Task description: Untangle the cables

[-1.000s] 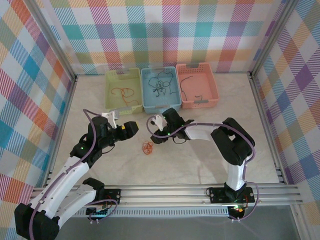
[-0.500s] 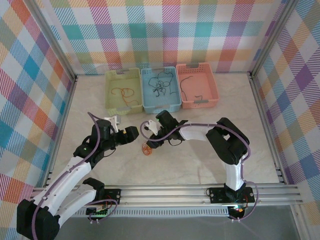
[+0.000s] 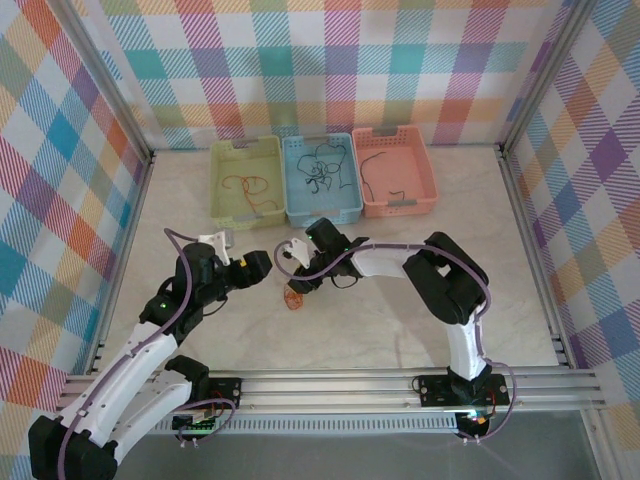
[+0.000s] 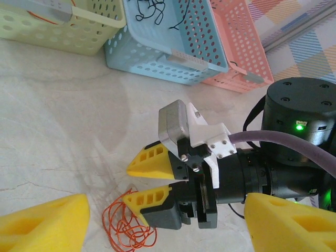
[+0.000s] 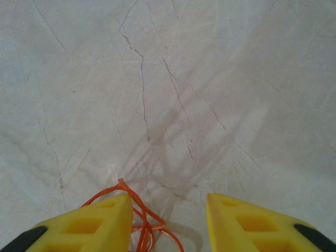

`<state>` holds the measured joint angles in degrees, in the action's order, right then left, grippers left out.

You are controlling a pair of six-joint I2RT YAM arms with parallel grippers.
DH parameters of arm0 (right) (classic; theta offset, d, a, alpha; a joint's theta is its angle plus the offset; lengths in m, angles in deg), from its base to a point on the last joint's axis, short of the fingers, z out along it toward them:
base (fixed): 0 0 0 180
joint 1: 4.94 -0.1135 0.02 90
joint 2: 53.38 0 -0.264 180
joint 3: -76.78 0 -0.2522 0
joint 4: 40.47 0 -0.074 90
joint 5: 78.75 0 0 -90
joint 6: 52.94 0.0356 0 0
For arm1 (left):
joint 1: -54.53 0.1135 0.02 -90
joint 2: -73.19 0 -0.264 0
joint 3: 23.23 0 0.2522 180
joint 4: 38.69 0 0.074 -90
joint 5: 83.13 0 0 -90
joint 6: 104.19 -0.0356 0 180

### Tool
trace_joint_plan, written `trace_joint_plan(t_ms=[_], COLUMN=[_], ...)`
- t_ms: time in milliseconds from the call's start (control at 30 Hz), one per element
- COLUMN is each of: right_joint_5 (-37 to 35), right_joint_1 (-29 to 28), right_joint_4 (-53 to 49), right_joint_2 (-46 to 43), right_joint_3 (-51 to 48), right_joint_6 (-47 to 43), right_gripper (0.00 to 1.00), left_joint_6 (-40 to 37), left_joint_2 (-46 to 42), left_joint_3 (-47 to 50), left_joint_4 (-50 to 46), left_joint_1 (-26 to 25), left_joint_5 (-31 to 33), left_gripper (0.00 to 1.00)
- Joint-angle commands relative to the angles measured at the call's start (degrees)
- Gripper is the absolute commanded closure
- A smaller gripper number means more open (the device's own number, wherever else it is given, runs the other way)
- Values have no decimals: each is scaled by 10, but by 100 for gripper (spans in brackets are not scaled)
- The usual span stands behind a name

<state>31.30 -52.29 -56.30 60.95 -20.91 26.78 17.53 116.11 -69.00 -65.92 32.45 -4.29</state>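
A loose coil of orange cable lies on the pale table, well short of the baskets at the far side, where more thin cables rest. The right gripper points down over the coil with its jaws apart — strands sit between them, close against one finger, not pinched. The coil is a round tangle with no clear long axis. The left gripper hangs just beside it, jaws wide apart and empty, so the right arm looks nearer. Both wrist views cut off the coil's edge, and its crossings are too fine to trace.
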Motion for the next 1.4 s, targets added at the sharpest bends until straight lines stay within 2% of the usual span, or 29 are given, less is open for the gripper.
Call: trace_joint_plan(t_ms=[0,133,300,433,500,600,767,867,967,1100,1167,1367], right_joint_5=[13,-12,-48,-65,-78,-92,-91,-87,-73,-55,-44,-20], right_joint_1=[-5,-5,-1,4,7,9,12,13,16,19,21,25], right_joint_4=[-21,-1,183,295,321,366,397,413,430,454,461,476], right_joint_2=[8,-17,-124,-188,-206,-229,-241,-245,-252,-264,-268,-274], right_joint_3=[15,-5,-139,-221,-241,-272,-289,-297,-305,-319,-325,-333], right_joint_6=[-11,-12,2,21,31,36,40,41,66,76,79,86], right_gripper=[67,86,100,100,100,100,100,100,100,100,100,100], left_joint_6=[-7,-7,-4,3,11,28,57,51,36,-12,-27,-76], left_joint_2=[-10,-8,-5,14,27,56,113,145,174,200,210,264], left_joint_3=[11,12,20,27,31,37,42,25,0,-47,-63,-140], left_joint_4=[-6,-5,10,44,63,103,176,172,146,68,47,-61], left_joint_1=[-1,0,-1,-1,-1,-1,-4,-16,-36,-72,-82,-108], left_joint_5=[11,12,-4,-46,-66,-112,-176,-185,-169,-90,-70,40], left_gripper=[23,23,28,33,38,40,40,42,44,50,49,44])
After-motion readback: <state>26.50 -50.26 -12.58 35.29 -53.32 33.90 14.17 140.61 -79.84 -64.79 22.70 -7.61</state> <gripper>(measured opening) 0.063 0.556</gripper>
